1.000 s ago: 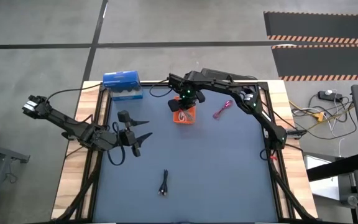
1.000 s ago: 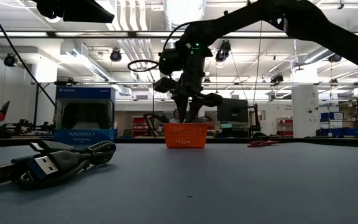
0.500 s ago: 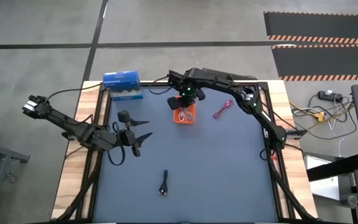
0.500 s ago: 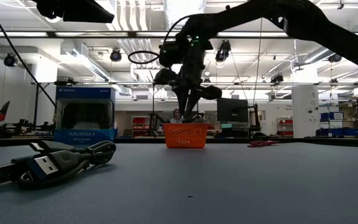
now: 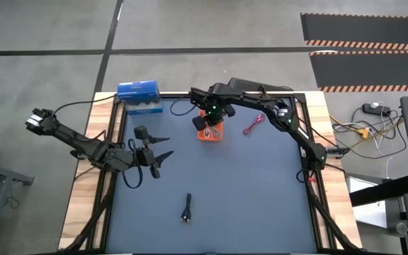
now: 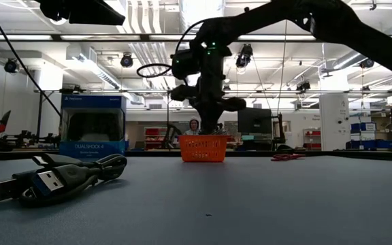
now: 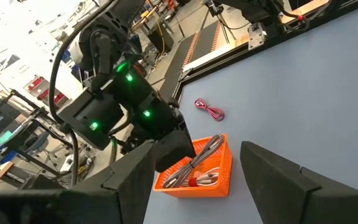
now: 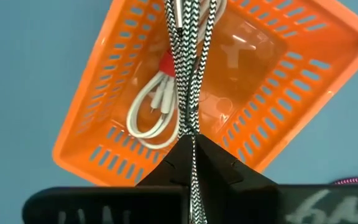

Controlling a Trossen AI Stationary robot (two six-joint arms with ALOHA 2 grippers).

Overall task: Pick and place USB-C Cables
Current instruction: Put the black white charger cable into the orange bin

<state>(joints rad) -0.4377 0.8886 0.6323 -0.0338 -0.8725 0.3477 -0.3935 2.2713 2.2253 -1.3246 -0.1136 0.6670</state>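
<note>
One silver-grey cable (image 8: 188, 74) over orange tray (image 8: 104, 93)

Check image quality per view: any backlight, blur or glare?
Low view: ceiling lights backlight the right gripper into silhouette; near black bundled cable soft. Right wrist view: sharp on the silver-grey braided cable and orange slotted plastic tray, glare on its floor. Left wrist view: background blown out.

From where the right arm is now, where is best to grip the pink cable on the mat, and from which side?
Probably at its middle, coming straight down from above. The pink cable lies flat as a thin, tight bundle on the mat, apart from the orange tray, so the fingers can close across its narrow width. The right gripper is shut on the silver-grey cable, so it must release that first.
</note>
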